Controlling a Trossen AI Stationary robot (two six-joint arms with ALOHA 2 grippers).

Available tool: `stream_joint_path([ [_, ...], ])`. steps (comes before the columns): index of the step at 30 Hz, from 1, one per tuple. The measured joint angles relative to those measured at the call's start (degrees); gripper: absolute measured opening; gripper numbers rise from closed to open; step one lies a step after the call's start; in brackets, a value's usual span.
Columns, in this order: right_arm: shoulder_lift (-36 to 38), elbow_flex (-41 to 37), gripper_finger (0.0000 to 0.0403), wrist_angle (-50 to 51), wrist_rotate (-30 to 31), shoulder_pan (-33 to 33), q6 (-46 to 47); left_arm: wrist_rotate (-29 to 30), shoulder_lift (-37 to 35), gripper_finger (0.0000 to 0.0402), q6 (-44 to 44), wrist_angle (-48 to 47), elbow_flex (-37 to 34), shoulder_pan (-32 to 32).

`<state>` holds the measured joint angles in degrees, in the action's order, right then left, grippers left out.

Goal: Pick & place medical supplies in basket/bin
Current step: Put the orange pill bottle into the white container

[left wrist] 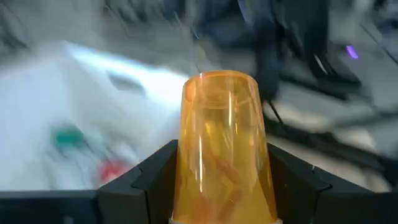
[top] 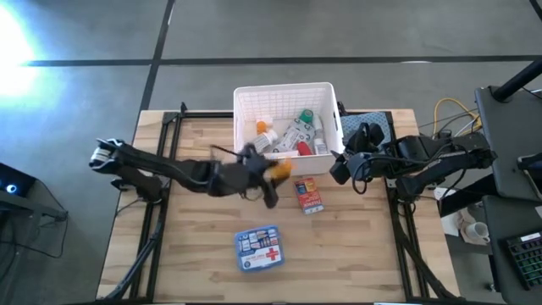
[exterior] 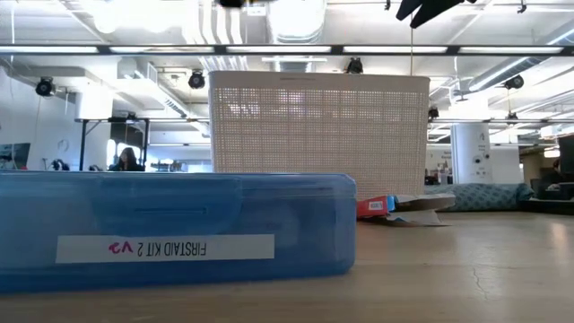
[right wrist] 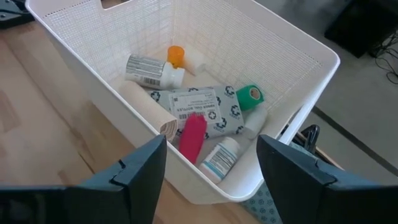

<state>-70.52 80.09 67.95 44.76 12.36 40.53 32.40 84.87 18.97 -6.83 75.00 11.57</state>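
I see my left gripper [top: 269, 172] pinching one vial [left wrist: 225, 146] beside the basket [top: 246, 97], right gripper [right wrist: 211, 165] spread.

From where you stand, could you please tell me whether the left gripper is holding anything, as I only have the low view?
Observer: Yes, the left gripper is shut on a translucent orange plastic vial.
Operator: Where is it relative to the white slotted plastic basket?
Observer: Just outside the basket's near wall, not over it yet.
Operator: And the right gripper?
Observer: The right gripper is open and empty, beside the basket's right near corner.
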Motion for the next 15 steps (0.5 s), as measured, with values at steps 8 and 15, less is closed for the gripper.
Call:
stream_joint_path([
  [8,0.0,0.0,0.0239,-1.0,-1.1,0.0,0.0,4.0,-2.7,0.0191,-3.0,3.5,0.1,-13.6],
  [15,0.0,-0.4,0.024,-1.0,-12.3,0.1,0.4,-12.7,1.2,0.0193,11.7,-0.4,0.0,-26.2],
])
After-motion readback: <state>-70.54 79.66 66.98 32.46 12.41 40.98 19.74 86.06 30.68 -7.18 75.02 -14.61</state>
